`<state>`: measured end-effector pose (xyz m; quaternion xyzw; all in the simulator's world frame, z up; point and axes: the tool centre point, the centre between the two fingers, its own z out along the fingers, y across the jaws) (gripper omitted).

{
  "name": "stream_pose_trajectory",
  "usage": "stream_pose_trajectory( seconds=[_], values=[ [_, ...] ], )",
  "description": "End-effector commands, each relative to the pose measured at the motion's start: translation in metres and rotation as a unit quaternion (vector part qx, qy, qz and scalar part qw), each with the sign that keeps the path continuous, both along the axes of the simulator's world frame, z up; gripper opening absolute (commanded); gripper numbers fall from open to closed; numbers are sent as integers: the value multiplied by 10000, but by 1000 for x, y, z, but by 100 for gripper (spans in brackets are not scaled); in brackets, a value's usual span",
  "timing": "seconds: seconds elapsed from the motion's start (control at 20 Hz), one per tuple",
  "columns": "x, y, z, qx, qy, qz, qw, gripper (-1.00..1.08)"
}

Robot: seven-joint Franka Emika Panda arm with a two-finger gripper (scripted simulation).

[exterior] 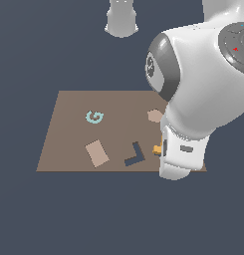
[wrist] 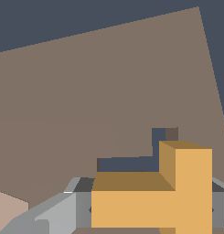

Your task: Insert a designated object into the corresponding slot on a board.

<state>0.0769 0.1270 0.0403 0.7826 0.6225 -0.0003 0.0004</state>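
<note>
Held, not yet seated. Orange block (wrist: 152, 199) clamped between the grey fingers (wrist: 58, 212) of the gripper (wrist: 150, 210), one finger against each side of the T in the wrist view. Just beyond the block in that view, a dark recess (wrist: 131, 162) in the brown board (wrist: 86, 100), part of it showing past the block's edges, the rest hidden behind it. Pick-up done, then, and the carry to the slot apparently close to done. Left to do, by this reading: final lining-up of the T with the recess, lowering, and letting go. Impossible to tell how high the block sits above the board, or whether its outline matches the recess squarely.

In the exterior view, only a sliver of orange (exterior: 157, 149) visible at the edge of the big white arm (exterior: 198, 99), near the board's side toward the exterior view's right, fingers hidden behind the arm. Elsewhere on the board and well apart from the block: teal G piece (exterior: 94, 117), tan tile (exterior: 97, 153), tan polygon (exterior: 155, 115), dark L-shaped recess (exterior: 135, 154).
</note>
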Motion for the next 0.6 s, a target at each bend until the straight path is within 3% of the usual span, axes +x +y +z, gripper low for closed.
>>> stream_pose_trajectory(
  seconds=[0.0, 0.5, 0.55],
  values=[
    [2, 4, 0, -1, -1, 119, 9999, -100],
    [1, 6, -10, -1, 0, 158, 9999, -100],
    [1, 6, -10, -1, 0, 158, 9999, 100]
  ],
)
